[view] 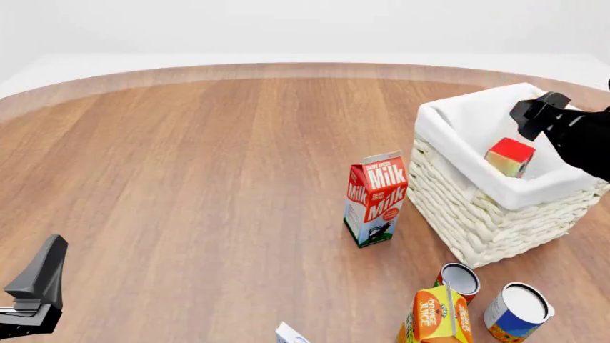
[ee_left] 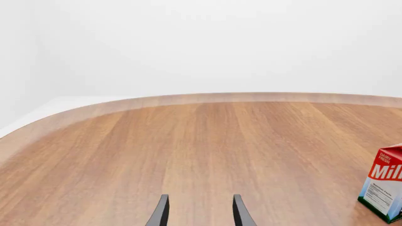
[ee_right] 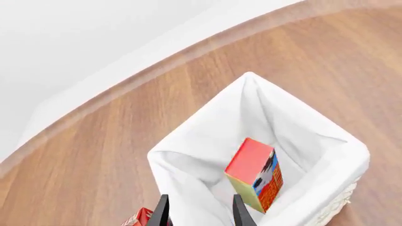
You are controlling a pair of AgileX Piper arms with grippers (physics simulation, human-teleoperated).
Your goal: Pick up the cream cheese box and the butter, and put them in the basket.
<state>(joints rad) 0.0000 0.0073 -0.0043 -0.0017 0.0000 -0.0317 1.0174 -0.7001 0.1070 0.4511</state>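
The butter [view: 510, 157] lies tilted inside the white wicker basket [view: 476, 214] at the right; the right wrist view shows the butter [ee_right: 254, 174] resting on the cloth liner of the basket [ee_right: 301, 132]. My right gripper [view: 533, 116] hovers above the basket's far rim, open and empty [ee_right: 199, 212]. Only a pale corner of the cream cheese box [view: 288, 334] shows at the front edge of the front view. My left gripper [view: 48, 264] is low at the front left, far from the box, open with nothing between its fingers [ee_left: 199, 213].
A red milk carton [view: 376, 200] stands upright just left of the basket, also seen as the milk carton [ee_left: 384, 186] in the left wrist view. An orange juice carton [view: 436, 318] and two cans [view: 461, 280] [view: 518, 311] stand in front of the basket.
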